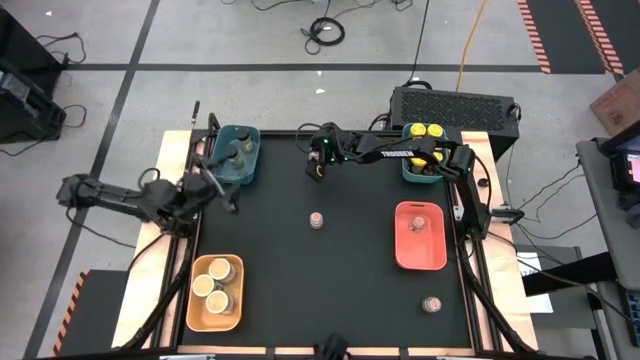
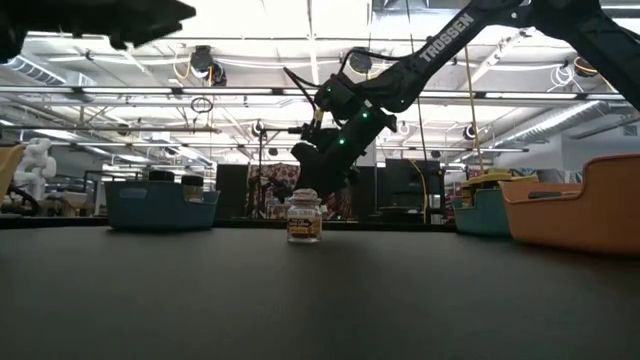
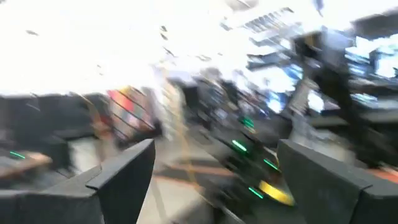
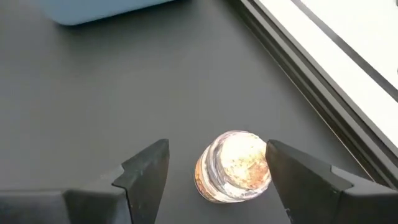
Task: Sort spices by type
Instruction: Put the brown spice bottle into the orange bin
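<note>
My right gripper (image 1: 315, 168) reaches over the mat's far middle, slanting down, fingers open. Between them a small glass jar (image 4: 233, 167) of orange spice rests on the black mat, its round glass end toward the wrist camera; from above it shows yellow (image 1: 315, 173). My left gripper (image 1: 226, 193) hangs open and empty by the blue tray (image 1: 250, 172) of dark-lidded jars. A pinkish-lidded jar (image 1: 316, 220) stands on its base at mid-mat, also seen in the low view (image 2: 303, 217). My right gripper has one finger (image 4: 295, 171) close against the jar's side (image 4: 264, 163); whether it touches, I cannot tell. The other finger (image 4: 149, 165) stands clear of the jar, with mat showing between them.
A teal tray (image 1: 412, 172) with yellow-lidded jars (image 1: 423, 130) sits far right. A red tray (image 1: 405, 255) holds one pinkish-lidded jar (image 1: 420, 222). A tan tray (image 1: 195, 310) near left holds three tan-lidded jars. Another small jar (image 1: 432, 304) stands near right.
</note>
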You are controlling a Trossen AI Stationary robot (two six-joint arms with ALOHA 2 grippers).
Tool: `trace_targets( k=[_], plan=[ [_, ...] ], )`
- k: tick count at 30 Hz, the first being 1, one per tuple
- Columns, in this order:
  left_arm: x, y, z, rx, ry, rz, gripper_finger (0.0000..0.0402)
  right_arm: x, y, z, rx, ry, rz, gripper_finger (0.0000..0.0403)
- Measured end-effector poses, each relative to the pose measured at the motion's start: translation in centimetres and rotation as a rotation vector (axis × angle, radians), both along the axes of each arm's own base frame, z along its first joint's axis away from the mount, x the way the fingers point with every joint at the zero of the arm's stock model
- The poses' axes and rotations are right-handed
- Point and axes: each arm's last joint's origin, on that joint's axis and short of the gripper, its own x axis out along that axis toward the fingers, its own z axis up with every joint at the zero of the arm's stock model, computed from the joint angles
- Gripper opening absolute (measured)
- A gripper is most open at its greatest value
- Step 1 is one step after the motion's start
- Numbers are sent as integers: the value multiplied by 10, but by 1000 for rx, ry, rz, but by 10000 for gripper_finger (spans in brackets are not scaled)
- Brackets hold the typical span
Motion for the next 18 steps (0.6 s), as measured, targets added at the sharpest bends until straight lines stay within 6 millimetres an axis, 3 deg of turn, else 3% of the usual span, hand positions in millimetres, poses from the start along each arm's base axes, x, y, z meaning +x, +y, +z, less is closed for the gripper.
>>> trace_targets(
  k=[9,18],
  plan=[
    [-21,26,28,227,-173,345,341,-4,5,29,-50,-51,111,263],
    [-20,52,22,272,-84,510,341,-8,-6,20,-128,10,176,263]
  ],
)
